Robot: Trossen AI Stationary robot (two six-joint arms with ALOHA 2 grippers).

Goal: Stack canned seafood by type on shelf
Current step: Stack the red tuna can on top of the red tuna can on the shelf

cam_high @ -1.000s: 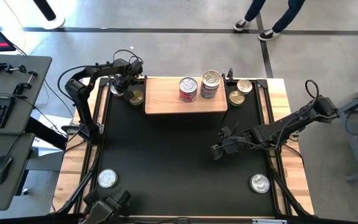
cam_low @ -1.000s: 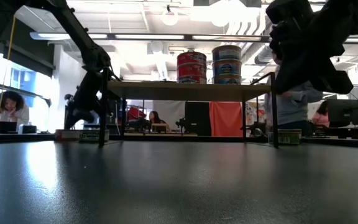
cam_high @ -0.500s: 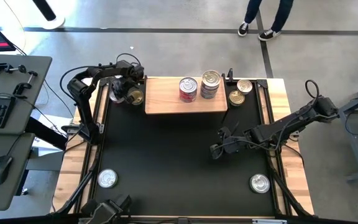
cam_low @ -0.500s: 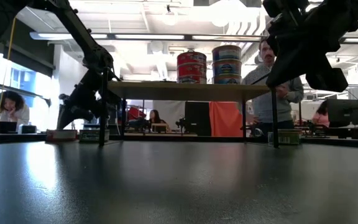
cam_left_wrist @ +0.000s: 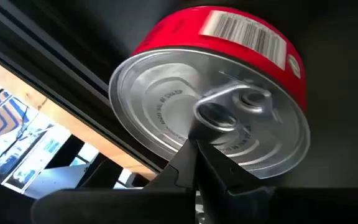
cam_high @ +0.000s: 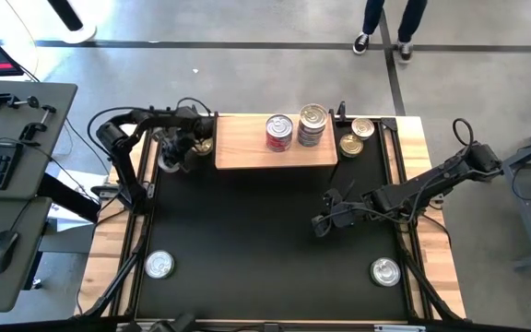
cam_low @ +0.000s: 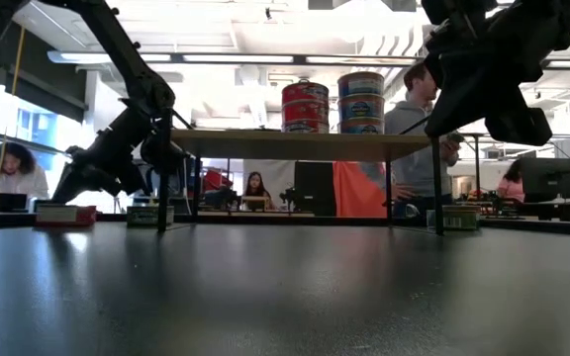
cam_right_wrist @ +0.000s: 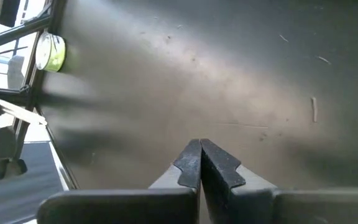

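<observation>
Red-labelled tin (cam_left_wrist: 216, 118) with silver pull-tab lid is seen lying on the black mat (cam_high: 247, 231) at its far left corner, just beside the shelf (cam_high: 247, 148). Left gripper (cam_left_wrist: 194, 162) is placed right over the lid, fingers pressed together, tips touching or just above the pull tab; contact cannot be confirmed. Nothing is held.

On the shelf two stacks are set side by side: red tins (cam_high: 278, 132) and bluish tins (cam_high: 312, 124). More tins are left on the mat: a gold-lidded one (cam_high: 203, 145) by the left gripper, two (cam_high: 357, 136) off the shelf's right end, one near-left (cam_high: 159, 266), one near-right (cam_high: 384, 271).

Right gripper (cam_right_wrist: 200, 163) is parked above bare mat mid-right, fingers pressed together, empty. A person is seen standing behind the table.

Step judged: red tin to be picked up. For a clean grasp, fingers should be spread wider than the tin first, centred across its sides, lowered below the lid rim, then closed on the label band. Mat edge rail and shelf leg should be avoided. Tin should be kept level for stacking on the red pile.
</observation>
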